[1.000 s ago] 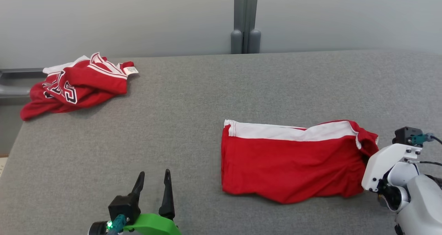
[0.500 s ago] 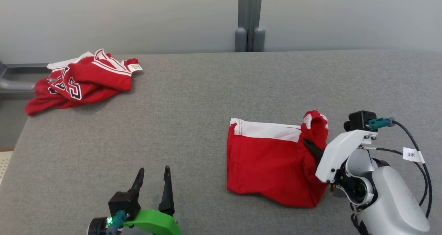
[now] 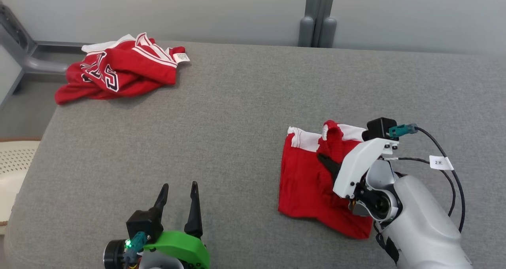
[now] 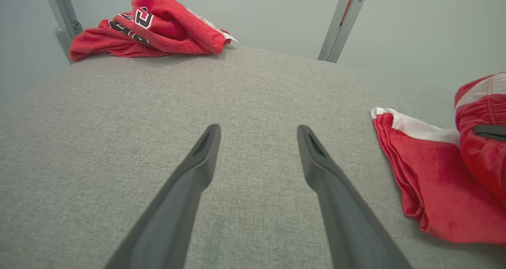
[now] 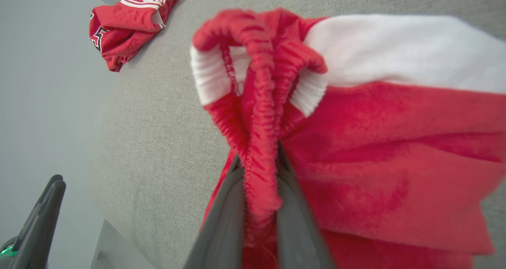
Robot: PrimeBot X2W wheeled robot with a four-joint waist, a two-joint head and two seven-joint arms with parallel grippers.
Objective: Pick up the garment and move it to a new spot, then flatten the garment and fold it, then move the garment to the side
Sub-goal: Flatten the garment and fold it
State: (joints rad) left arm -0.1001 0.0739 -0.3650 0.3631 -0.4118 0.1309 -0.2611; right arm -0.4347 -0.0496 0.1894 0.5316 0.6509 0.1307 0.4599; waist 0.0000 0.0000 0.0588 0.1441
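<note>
The garment (image 3: 300,182) is a pair of red shorts with a white band, lying on the grey table (image 3: 237,115) right of centre. My right gripper (image 3: 325,161) is shut on the bunched red and white end of the garment (image 5: 375,150), held lifted over the rest of the cloth. In the right wrist view the fabric is pinched between the right gripper (image 5: 259,162). My left gripper (image 3: 179,187) stands open over bare table at the lower left, left of the garment (image 4: 435,182). Nothing lies between the fingers of the left gripper (image 4: 259,128).
A second red garment with black and white lettering (image 3: 118,69) lies crumpled at the table's far left corner. A grey post (image 3: 318,16) and pale wall stand behind. The table's left edge drops off beside a pale perforated object (image 3: 16,162).
The right gripper has carried the garment's right end up and leftward over the rest, so the cloth looks shorter. The camera has turned, shifting the whole picture right. The left gripper stays put.
</note>
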